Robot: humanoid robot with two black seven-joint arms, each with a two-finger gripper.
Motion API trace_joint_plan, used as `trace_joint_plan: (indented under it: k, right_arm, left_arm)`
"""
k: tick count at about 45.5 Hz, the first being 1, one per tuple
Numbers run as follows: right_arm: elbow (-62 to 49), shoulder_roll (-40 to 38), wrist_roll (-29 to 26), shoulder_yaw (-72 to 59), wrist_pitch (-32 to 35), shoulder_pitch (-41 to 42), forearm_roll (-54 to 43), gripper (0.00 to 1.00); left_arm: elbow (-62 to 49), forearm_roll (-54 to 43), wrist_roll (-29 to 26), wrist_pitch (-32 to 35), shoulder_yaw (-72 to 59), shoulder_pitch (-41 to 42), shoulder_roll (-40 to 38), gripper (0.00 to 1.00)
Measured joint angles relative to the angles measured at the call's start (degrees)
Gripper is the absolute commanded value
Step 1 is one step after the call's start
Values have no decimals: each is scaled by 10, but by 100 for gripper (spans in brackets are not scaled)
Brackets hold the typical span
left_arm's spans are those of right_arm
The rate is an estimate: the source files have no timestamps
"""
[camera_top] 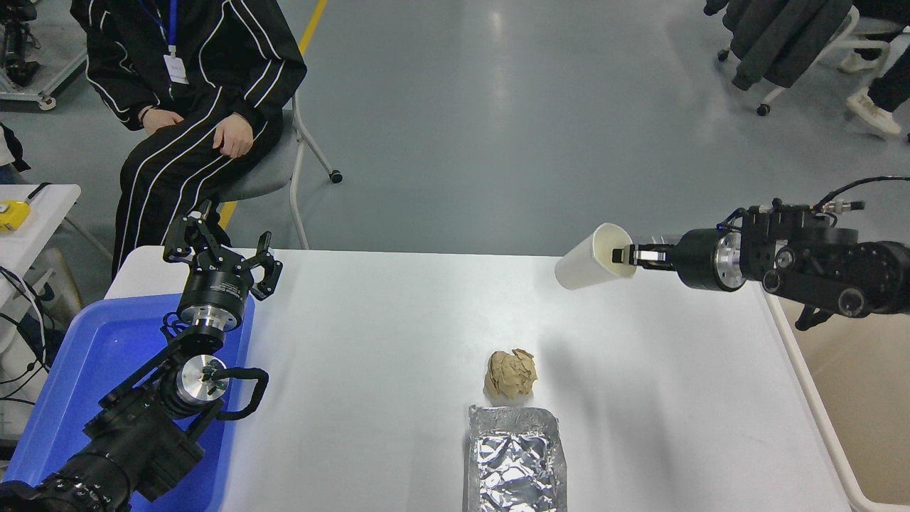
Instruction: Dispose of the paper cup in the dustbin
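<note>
The white paper cup (586, 260) hangs tipped on its side in the air above the table's far right part, its mouth facing right. My right gripper (625, 254) is shut on the cup's rim, one finger inside the mouth, and comes in from the right edge. The beige dustbin (817, 412) stands off the table's right side; only its left rim and part of its inside show. My left gripper (220, 250) is open and empty, parked at the left above the blue tray.
A brown paper ball (510, 374) lies mid-table with a silver foil tray (516, 459) just in front of it. A blue plastic tray (85, 370) is at the left edge. A person sits on a chair (274, 171) beyond the far left corner.
</note>
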Motion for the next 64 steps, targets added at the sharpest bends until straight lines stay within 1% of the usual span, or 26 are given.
trace_joint_plan:
  k: [16, 28, 39, 49, 57, 64]
  right_arm:
    - [-21, -73, 0, 55, 33, 6, 14, 0]
    - [-93, -122, -1, 71, 51, -18, 62, 0]
    - [-226, -135, -5, 75, 61, -86, 132, 0]
    - [-370, -116, -15, 78, 65, -166, 190, 0]
    - [-448, -103, -45, 79, 63, -226, 209, 0]
    - [-486, -97, -80, 79, 61, -271, 215, 0]
  left_arm:
    - [0, 0, 0, 0, 0, 0, 0, 100]
    - [0, 0, 0, 0, 0, 0, 0, 100]
    - [0, 0, 0, 0, 0, 0, 0, 100]
    - [0, 0, 0, 0, 0, 0, 0, 100]
    - [0, 0, 0, 0, 0, 0, 0, 100]
    - [0, 0, 0, 0, 0, 0, 0, 100]
